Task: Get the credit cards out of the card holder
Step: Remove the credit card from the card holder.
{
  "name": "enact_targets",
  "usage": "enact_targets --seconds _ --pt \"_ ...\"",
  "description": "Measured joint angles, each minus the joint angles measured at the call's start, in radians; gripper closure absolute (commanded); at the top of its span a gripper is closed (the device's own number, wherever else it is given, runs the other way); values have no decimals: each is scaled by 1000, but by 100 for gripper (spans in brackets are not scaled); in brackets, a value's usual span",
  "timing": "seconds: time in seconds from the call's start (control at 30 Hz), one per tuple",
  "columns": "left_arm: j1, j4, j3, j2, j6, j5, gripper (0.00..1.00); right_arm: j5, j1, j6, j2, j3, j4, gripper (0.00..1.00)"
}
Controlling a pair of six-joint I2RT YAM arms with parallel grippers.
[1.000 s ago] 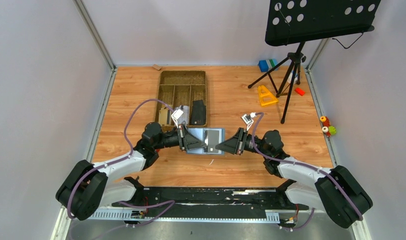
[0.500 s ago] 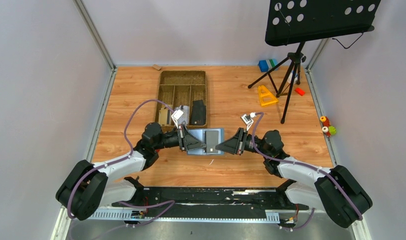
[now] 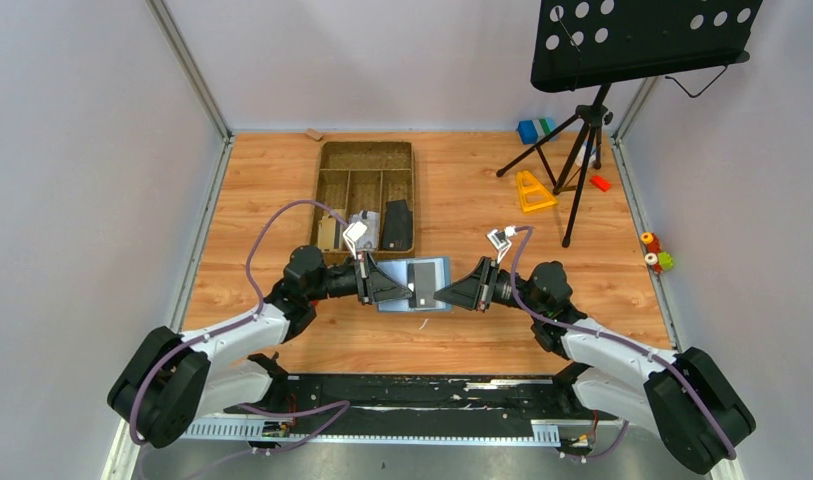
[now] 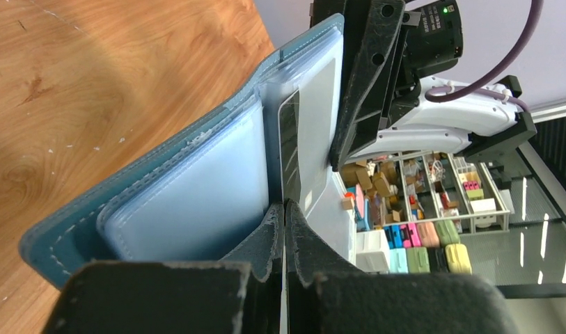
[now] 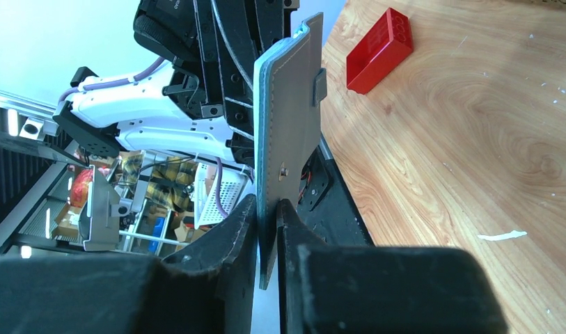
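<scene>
card holder: the slate-blue card holder (image 3: 429,270) is held open, pale clear pockets facing up, mid-table and between the two grippers. Whether it rests on the table (image 3: 272,190) cannot be told.
card: one thin card (image 4: 287,149) with a dark face is seen nearly edge-on in the left wrist view. It is laid against the clear pockets, with its near end clamped. How much of it is inside a pocket cannot be told.
left gripper: the left gripper (image 4: 285,209) is brought in from the left, fingers pressed together on the card's end.
right gripper: the right gripper (image 5: 267,209) is brought in from the right, fingers pinched on the edge of the holder's outer cover. The cover's snap tab is seen on the side facing the table.
grippers' relation: they are pointed at each other across the holder, tips near but apart.
brown divided tray: the brown divided tray (image 3: 367,160) is set just beyond the holder, with a few items in its near compartments.
red block: the red block (image 5: 379,50) is seen on the table past the holder in the right wrist view.
far right: a music stand (image 3: 637,40) on a tripod, a yellow triangle (image 3: 532,190) and a blue-and-green block (image 3: 534,130) are placed well apart from the holder.
</scene>
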Motion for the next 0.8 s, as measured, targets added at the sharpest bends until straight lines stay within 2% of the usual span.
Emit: enact_targets --seconds 0.13,0.17,0.27,0.4,0.63,0.8 --pt "3 -29 0 -21 10 -4 100 4 0 -7 -4 0 -6 98" --pt "3 -33 0 -24 13 -4 96 4 0 -8 -4 0 -6 99" --pt "4 -34 0 -27 15 -5 66 4 0 -8 -3 0 -8 100" --pt "5 4 -1 -13 -4 9 54 4 0 -6 2 0 -6 100" --pt "4 109 -13 43 -56 24 50 3 0 8 5 0 2 100" --pt "1 136 -13 61 -77 28 53 3 0 16 15 0 14 100"
